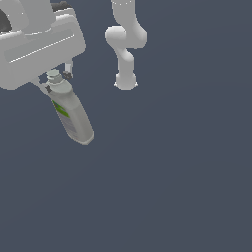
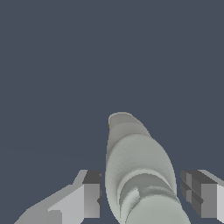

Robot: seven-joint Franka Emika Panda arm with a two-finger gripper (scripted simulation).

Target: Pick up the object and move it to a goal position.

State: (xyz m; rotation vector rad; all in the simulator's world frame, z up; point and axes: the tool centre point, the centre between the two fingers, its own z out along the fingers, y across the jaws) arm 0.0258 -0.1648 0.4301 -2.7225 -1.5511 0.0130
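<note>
1. We start at the gripper (image 2: 142, 197): in the wrist view one finger (image 2: 89, 194) sits on each side of the bottle (image 2: 138, 168), right by its capped end.
2. There looks to be a thin gap between each pad and the bottle in that view, so we cannot tell whether the jaws are clamped on it or merely bracketing it.
3. In the exterior view the bottle (image 1: 71, 110) hangs below the gripper (image 1: 58, 76), cap (image 1: 54, 75) up between the fingers, body slanting down and away.
4. We judge it lifted, though no shadow or contact confirms that.
5. Farther back stands the arm's base (image 1: 125, 81), well apart from the bottle.
6. No goal marker shows, so the carry looks unfinished.
</note>
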